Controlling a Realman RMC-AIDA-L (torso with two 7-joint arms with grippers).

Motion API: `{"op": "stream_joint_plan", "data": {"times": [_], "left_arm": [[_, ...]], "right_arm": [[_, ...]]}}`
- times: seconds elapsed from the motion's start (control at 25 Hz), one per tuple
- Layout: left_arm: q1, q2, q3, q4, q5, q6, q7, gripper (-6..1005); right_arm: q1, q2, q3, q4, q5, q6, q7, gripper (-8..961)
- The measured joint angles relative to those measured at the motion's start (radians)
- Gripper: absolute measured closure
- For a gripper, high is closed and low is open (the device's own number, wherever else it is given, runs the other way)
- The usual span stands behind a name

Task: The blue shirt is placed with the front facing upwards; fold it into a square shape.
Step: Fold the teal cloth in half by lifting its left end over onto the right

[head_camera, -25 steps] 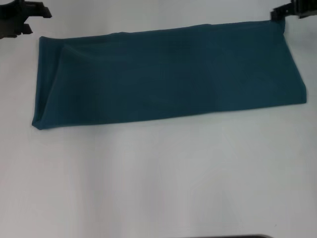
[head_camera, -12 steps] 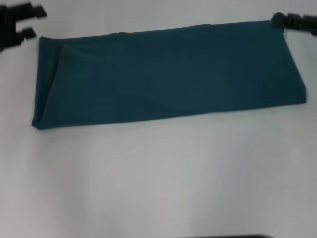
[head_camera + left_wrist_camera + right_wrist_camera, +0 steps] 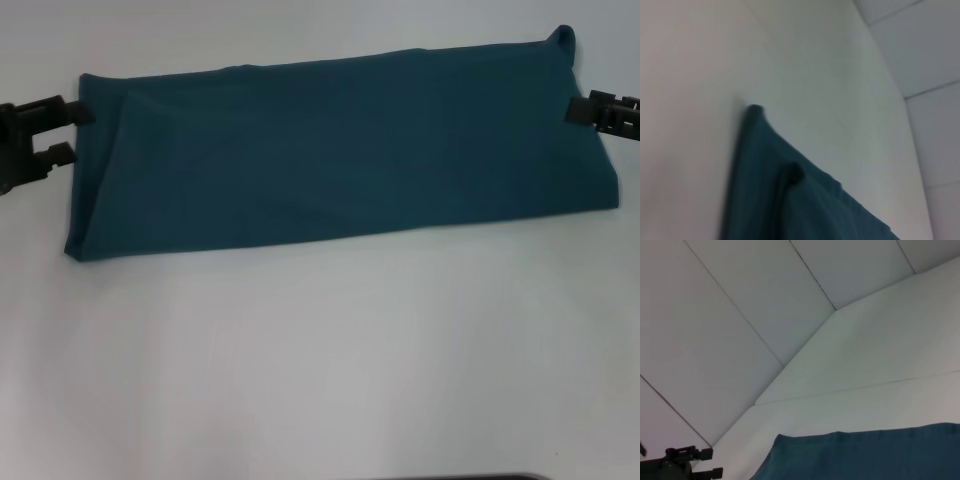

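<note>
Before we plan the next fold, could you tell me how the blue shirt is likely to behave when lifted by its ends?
The blue shirt would probably sag in the middle: it lies limp and flat in a long folded band. Its layers may slide apart, since one far corner already curls up.

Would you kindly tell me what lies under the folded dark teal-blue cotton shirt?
The folded dark teal-blue cotton shirt lies flat on the white table. Its lower layers and anything beneath are covered.

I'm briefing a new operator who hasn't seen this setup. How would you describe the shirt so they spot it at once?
On the white table, look toward the far side, between the left gripper and the right gripper. The blue shirt lies there flat, folded into a long teal band. It is the only cloth on the table, with no print showing.
</note>
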Motion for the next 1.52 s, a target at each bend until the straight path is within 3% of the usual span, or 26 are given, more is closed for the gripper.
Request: {"op": "stream_joint_plan", "data": {"times": [0.16,0.4,0.6,1.16,1.32,1.44,1.52], "left_arm": [[0.004,-0.002,0.003,0.027,0.001,-0.031,-0.026,289],[-0.026,-0.043,0.009,0.052,0.002,-0.035,-0.036,294],[-0.035,-0.063,0.011,0.063,0.009,-0.087,-0.05,296],[-0.036,-0.059,0.021,0.12,0.068,-0.16,-0.053,295],[-0.03,-0.054,0.012,0.071,0.062,-0.102,-0.062,295],[-0.03,-0.021,0.027,0.041,0.07,-0.076,-0.073,295],[-0.041,0.017,0.064,0.049,0.083,-0.069,-0.057,296]], "right_arm": [[0.014,-0.006,-0.003,0.016,-0.005,0.004,-0.001,99],[0.035,-0.005,0.003,0.027,-0.039,0.028,0.006,101],[0.045,-0.007,0.006,0.047,-0.044,0.032,0.008,102],[0.041,-0.008,0.009,0.049,-0.04,0.03,0.012,106],[0.04,-0.008,0.023,0.049,-0.038,0.021,0.011,107],[0.039,-0.009,0.026,0.049,-0.039,0.021,0.011,107],[0.04,-0.009,0.026,0.049,-0.042,0.022,0.007,108]]}}
